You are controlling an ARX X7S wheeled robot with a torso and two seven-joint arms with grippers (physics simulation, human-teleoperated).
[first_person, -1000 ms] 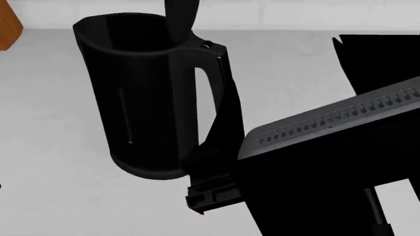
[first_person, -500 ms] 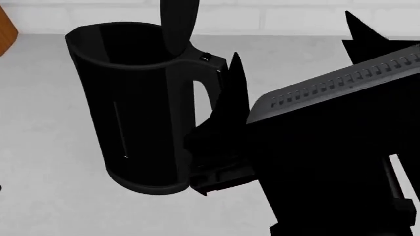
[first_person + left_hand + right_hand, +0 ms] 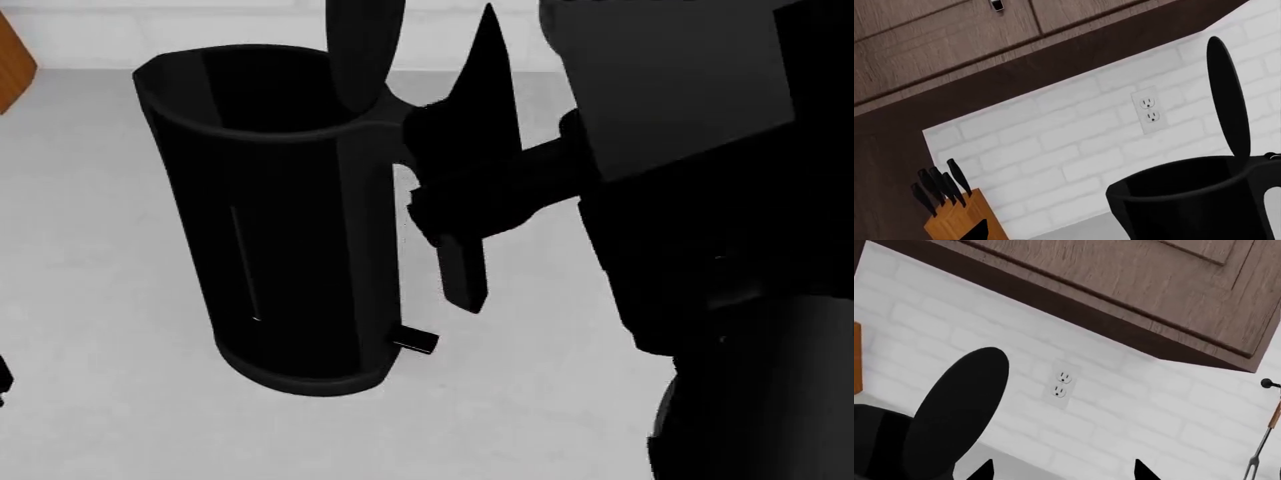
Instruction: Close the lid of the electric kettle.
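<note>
The electric kettle stands upright on the grey counter with its mouth open. Its lid stands straight up from the hinge above the handle. My right gripper hovers beside the handle's top, just right of the lid. In the right wrist view the lid shows as a black oval off to one side of the right gripper, which is open and empty. The left wrist view shows the kettle and its raised lid. One fingertip of the left gripper shows far off centre.
A wooden knife block stands left of the kettle against the white brick wall. A wall outlet sits behind the kettle, and wooden cabinets hang above. A hanging utensil shows further right.
My right arm has risen from low beside the kettle's base to the level of its handle top and lid. The kettle and its lid have not moved.
</note>
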